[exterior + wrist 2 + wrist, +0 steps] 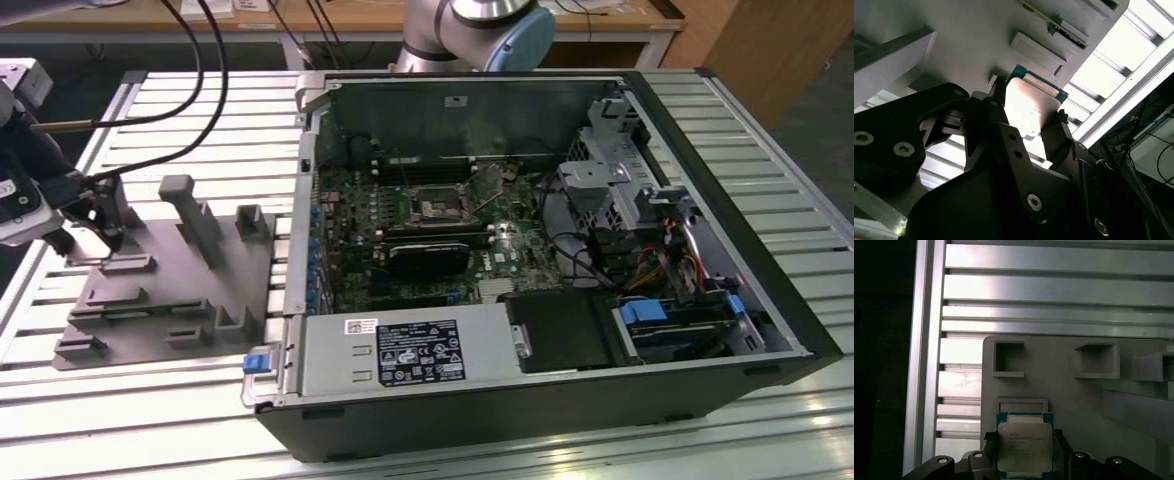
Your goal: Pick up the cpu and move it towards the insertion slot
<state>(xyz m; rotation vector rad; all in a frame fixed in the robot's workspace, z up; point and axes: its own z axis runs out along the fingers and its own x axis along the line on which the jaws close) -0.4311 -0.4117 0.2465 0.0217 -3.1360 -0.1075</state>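
Observation:
The cpu [1024,442] is a flat square chip with a silvery top and a thin teal-edged rim. My gripper [1024,452] is shut on it, with one dark finger pressed against each side. In the second wrist view the cpu [1031,105] shines brightly inside the gripper [1029,114]. It is held above the grey plate, beside a narrow rectangular holder. In the exterior view my gripper [94,238] is at the far left over the grey fixture plate [160,300]. The insertion slot [437,205] is a small black socket on the green board inside the open computer case, well off to the exterior view's right.
The grey plate carries upright posts [187,215] and blocks beside my gripper. The black computer case [561,410] lies open, with a wall [304,200] between the plate and the board. A black module [427,255] lies just below the slot. Cables [174,80] hang over the slatted aluminium table [200,110].

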